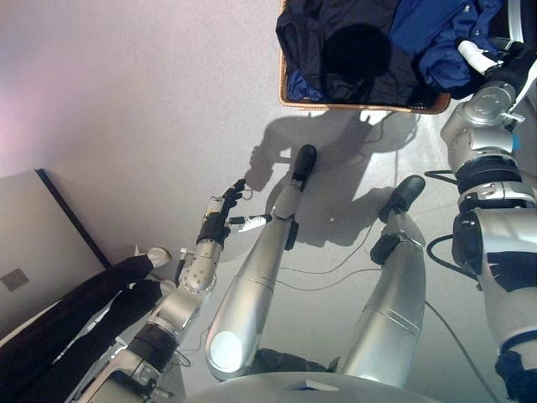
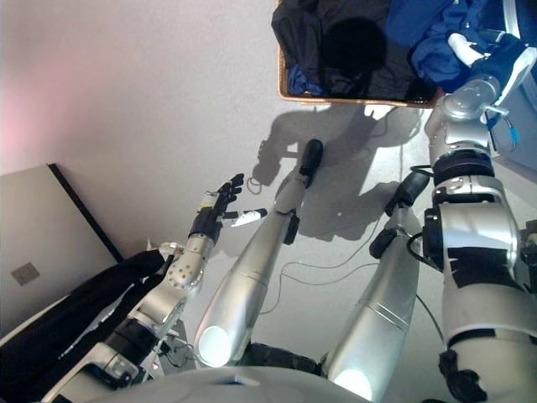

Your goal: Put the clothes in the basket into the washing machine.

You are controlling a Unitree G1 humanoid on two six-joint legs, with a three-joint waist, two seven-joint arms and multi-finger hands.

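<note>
A brown wicker basket stands on the floor at the top of the view. It holds a dark navy garment on its left side and a brighter blue garment on its right. My right hand is at the basket's right edge and has closed on the blue garment; how it grips is hidden by cloth. My left hand hangs in the air at centre left, well short of the basket, with fingers straight and nothing in it. No washing machine door shows.
A light grey panel with a dark edge lies at the left. A person's legs in black trousers with a pale shoe stand at the lower left, close beside my left arm. Grey floor spreads left of the basket.
</note>
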